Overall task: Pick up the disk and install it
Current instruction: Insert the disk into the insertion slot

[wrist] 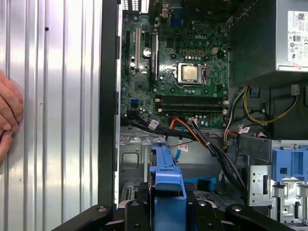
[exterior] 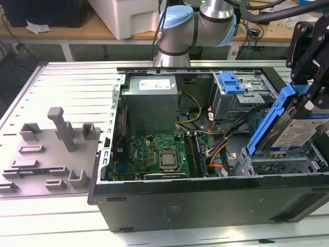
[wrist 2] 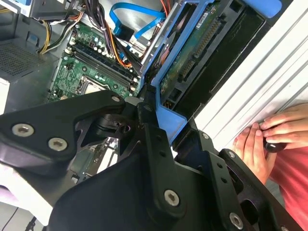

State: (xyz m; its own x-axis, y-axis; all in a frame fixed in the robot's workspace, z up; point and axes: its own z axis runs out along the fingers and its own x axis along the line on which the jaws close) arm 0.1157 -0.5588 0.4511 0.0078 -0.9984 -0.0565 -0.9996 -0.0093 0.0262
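The disk (exterior: 295, 131) is a silver drive with a blue-and-white label, clipped in a blue carrier frame. It hangs tilted on edge over the open computer case, at the exterior view's right. My black gripper (exterior: 302, 102) is opening on its upper end. Just under the disk's lower edge lies a grey drive bay (exterior: 280, 165). In the second wrist view the gripper (wrist 2: 166, 120) is opening on the blue frame, with the disk's (wrist 2: 192, 62) green circuit side showing. The first wrist view looks along the carrier's blue edge on the disk (wrist: 166, 175), between the gripper's fingers.
The case (exterior: 205, 203) lies open, with a motherboard (exterior: 159, 154), a power supply (exterior: 151, 98) and loose cables (exterior: 218, 149). A blue latch (exterior: 231, 82) tops a grey cage. A grey fixture block (exterior: 51, 149) sits on the exterior view's left. A person's hand (wrist 2: 269, 139) rests on the table beside the case.
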